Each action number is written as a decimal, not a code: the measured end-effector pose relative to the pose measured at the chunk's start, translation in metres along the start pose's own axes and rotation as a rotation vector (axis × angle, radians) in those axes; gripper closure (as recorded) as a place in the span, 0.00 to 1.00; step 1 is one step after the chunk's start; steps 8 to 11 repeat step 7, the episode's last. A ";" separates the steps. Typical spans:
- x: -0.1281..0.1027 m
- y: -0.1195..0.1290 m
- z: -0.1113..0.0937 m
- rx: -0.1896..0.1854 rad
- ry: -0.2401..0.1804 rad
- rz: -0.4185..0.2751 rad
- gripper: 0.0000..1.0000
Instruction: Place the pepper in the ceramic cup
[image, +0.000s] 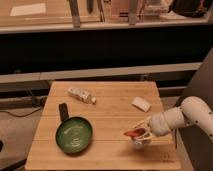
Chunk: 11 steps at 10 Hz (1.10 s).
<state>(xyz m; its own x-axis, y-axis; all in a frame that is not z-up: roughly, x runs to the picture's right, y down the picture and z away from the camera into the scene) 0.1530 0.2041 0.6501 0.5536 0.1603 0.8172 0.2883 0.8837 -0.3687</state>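
Note:
The pepper (133, 133), a small slender orange-red piece, is at the tip of my opening gripper (138, 133) at the right front of the wooden table (107, 115). It sits right over the ceramic cup (139, 143), a small white cup partly hidden beneath the gripper. My white arm (192, 115) reaches in from the right. Whether the pepper touches the cup's rim does not show.
A green pan (74, 134) with a dark handle lies at the front left. A clear plastic bottle (82, 95) lies at the back left. A white rectangular block (141, 104) lies at the back right, just behind the gripper. A dark cabinet front stands behind the table.

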 end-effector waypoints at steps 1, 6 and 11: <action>0.000 -0.001 0.000 0.000 -0.001 -0.003 0.20; -0.002 -0.002 0.002 -0.011 -0.016 -0.019 0.20; -0.003 -0.002 0.002 -0.017 -0.014 -0.024 0.20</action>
